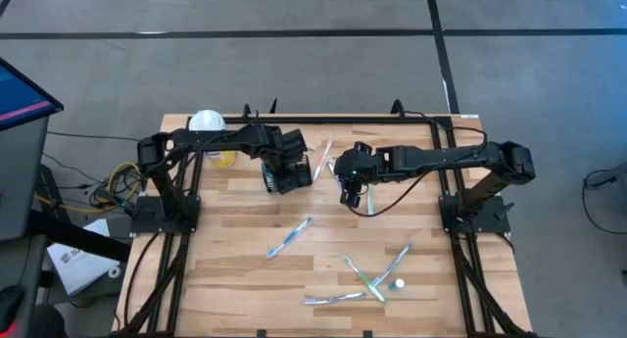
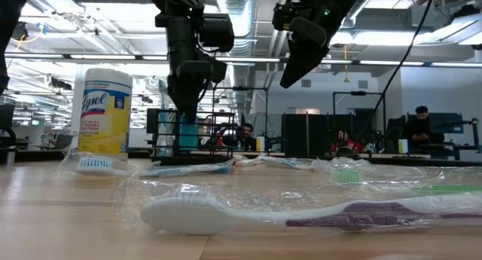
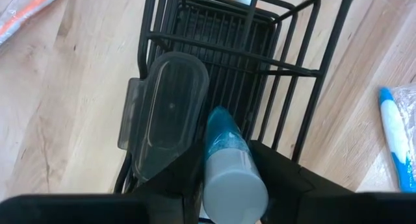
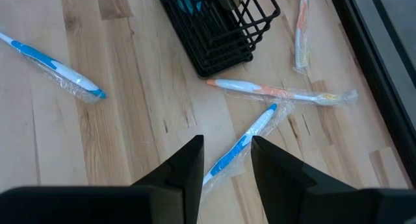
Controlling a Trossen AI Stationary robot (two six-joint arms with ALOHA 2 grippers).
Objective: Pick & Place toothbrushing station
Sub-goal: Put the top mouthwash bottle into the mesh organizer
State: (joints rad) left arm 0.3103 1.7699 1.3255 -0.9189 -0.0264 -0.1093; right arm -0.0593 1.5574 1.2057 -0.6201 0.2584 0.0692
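Observation:
The toothbrushing station, a black wire caddy (image 3: 286, 49), stands on the wooden table left of centre (image 1: 297, 173). It also shows in the right wrist view (image 4: 221, 36). A clear plastic case (image 3: 166, 113) leans inside it. My left gripper (image 3: 227, 169) points down over the caddy (image 1: 280, 169), with a blue-and-white tube (image 3: 227, 152) between its fingers. My right gripper (image 1: 351, 193) hangs open to the right of the caddy, above the table. Nothing is between its fingers (image 4: 227, 156). My left gripper has the tube's white end (image 3: 235, 185) between its two fingers, one on each side, with no gap showing. The fingers come from above, pointing down. The tube stands nearly upright, its blue end (image 3: 220, 123) down inside the caddy next to the clear case.
A yellow canister with a white lid (image 1: 209, 134) stands at the back left. Wrapped toothbrushes lie scattered: three right of the caddy (image 4: 279, 92) (image 4: 244, 143), one mid-table (image 1: 290, 237), and several near the front right (image 1: 372, 279).

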